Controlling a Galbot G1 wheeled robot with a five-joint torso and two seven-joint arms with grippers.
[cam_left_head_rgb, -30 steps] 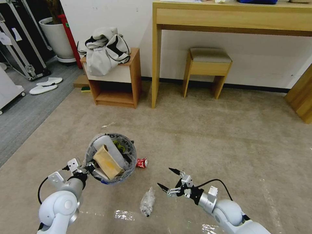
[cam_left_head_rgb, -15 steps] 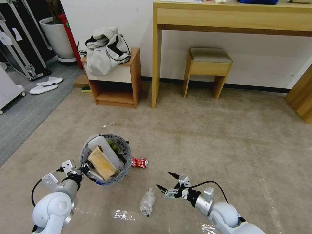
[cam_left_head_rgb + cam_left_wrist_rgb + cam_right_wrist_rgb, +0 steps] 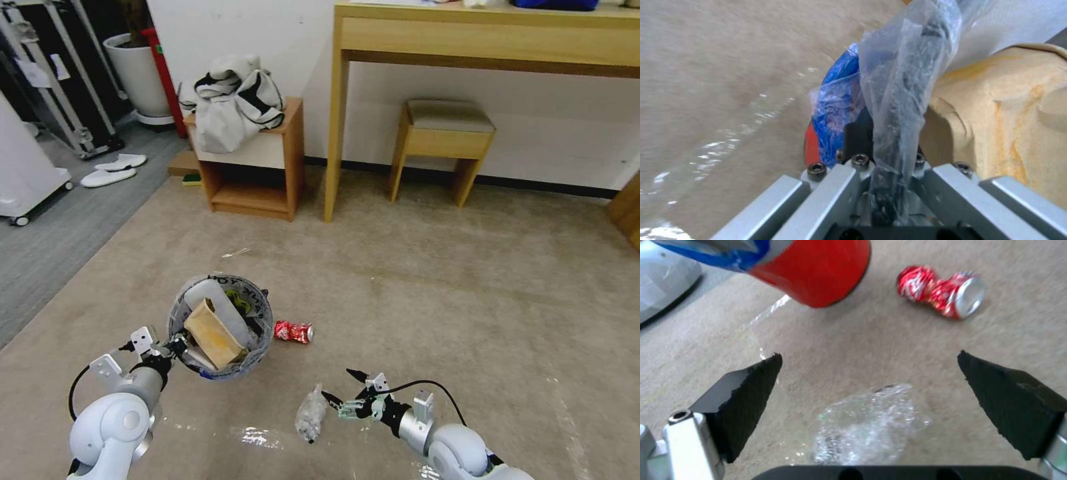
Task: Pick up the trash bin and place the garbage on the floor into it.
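My left gripper (image 3: 179, 345) is shut on the rim of the trash bin (image 3: 220, 327) and holds it off the beige floor (image 3: 433, 280). The bin's red wall (image 3: 818, 270) and blue band (image 3: 835, 100) show under the clear liner (image 3: 902, 76). Inside it lie a brown cardboard scrap (image 3: 212, 333) and a white slipper (image 3: 220, 303). A red soda can (image 3: 294, 331) rests on the carpet just right of the bin. My right gripper (image 3: 339, 387) is open, low over the carpet, with the clear plastic wad (image 3: 871, 426) lying between its black fingers (image 3: 746, 396).
A wooden side cabinet (image 3: 257, 167) with a bag on top, a desk (image 3: 480, 40) and a stool (image 3: 443, 137) stand along the far wall. Grey flooring (image 3: 53, 220) with a pair of white slippers (image 3: 113, 170) lies at the left. Tape lines shine on the carpet (image 3: 257, 437).
The camera has shifted, sliding the scene to the right. My right gripper has dropped lower and come closer to the plastic wad. The left arm has drawn the bin slightly leftward.
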